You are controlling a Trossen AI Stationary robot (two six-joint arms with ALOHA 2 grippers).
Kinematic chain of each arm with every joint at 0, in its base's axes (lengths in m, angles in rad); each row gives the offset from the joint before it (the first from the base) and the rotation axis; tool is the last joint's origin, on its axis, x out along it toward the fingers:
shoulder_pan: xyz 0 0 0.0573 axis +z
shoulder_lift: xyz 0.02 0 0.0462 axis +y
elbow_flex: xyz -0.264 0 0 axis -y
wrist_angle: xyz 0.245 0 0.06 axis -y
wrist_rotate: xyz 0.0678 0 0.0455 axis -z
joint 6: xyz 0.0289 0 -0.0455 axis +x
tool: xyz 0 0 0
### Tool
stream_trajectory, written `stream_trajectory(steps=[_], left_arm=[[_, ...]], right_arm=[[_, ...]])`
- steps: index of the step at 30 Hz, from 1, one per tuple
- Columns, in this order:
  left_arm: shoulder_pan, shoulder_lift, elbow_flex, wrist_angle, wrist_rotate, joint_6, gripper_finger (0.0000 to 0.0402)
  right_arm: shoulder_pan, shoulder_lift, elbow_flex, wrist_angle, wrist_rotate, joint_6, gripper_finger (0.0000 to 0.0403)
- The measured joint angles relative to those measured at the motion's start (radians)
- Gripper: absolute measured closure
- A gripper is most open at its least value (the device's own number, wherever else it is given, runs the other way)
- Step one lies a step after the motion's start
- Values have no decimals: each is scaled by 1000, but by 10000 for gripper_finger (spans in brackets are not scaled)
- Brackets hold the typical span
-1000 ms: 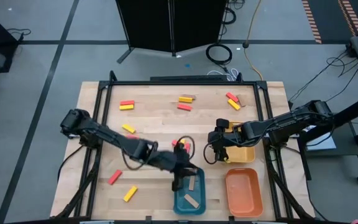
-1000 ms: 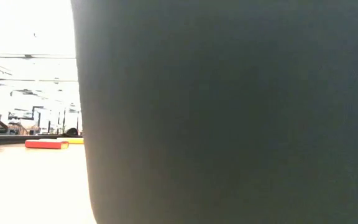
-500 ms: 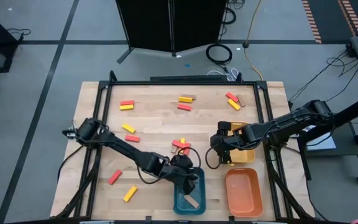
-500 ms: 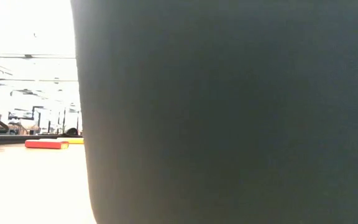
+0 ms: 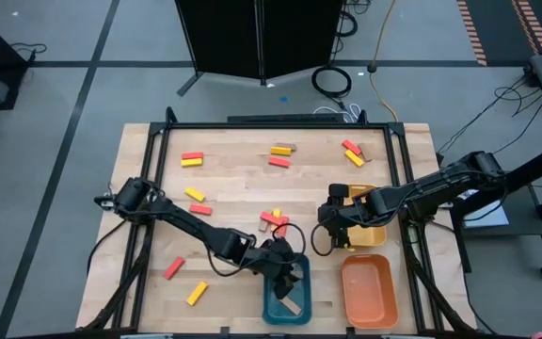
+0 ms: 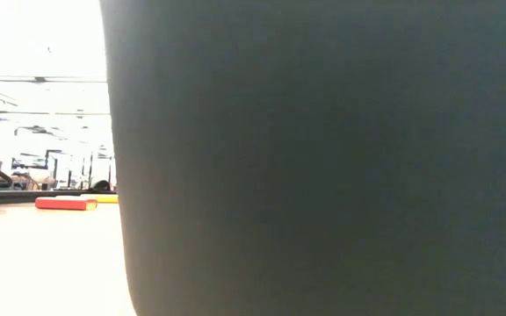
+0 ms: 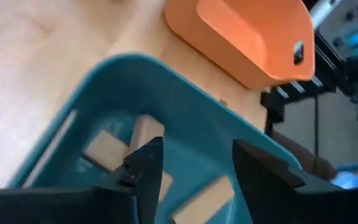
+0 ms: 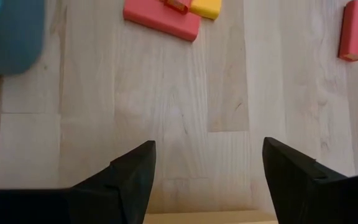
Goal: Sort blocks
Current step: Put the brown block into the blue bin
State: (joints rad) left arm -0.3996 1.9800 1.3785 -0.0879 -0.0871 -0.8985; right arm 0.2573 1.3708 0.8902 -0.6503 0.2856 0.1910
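Left gripper (image 5: pixel 288 273) now over blue tray (image 5: pixel 273 309), fingers parted, empty | tan blocks (image 7: pixel 104 149) inside tray: drop judged done | right gripper (image 5: pixel 330 231) open beside tray, red block (image 8: pixel 161 18) ahead

Red, yellow blocks (image 5: pixel 274 218) scattered; tan ones (image 7: pixel 105 150) seemingly lie flat.

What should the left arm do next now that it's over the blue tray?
Probably lift the left gripper straight up out of the blue tray. Its fingers stand apart with nothing between them, and tan blocks lie in the tray below. Red and yellow blocks remain on the table, near the waiting, open right gripper.
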Motion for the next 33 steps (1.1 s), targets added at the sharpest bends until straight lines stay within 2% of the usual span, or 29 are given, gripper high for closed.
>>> stream_trajectory(steps=[3,6,9,13,19,23,27,30,33], left_arm=[[14,-26,0,-6,33,45,205],[15,-78,0,-25,7,134,208],[14,-153,0,-88,-59,255,217],[42,-254,2,-267,-194,445,230],[174,-325,2,-446,-239,673,248],[290,-330,1,-477,-238,823,256],[391,-353,-2,-512,-173,912,260],[474,-415,-88,-514,-126,934,261],[551,-523,-236,-443,-99,928,261]], right_arm=[[0,0,0,20,1,-19,179],[-1,0,0,51,1,-51,179],[-8,-2,0,82,0,-67,179],[-55,-26,0,105,0,-121,179],[-238,-53,0,186,-19,-228,179],[-393,-32,0,284,-167,-298,179],[-531,13,0,431,-188,-361,179],[-614,57,0,514,-187,-390,179],[-680,116,0,565,-212,-419,179]])
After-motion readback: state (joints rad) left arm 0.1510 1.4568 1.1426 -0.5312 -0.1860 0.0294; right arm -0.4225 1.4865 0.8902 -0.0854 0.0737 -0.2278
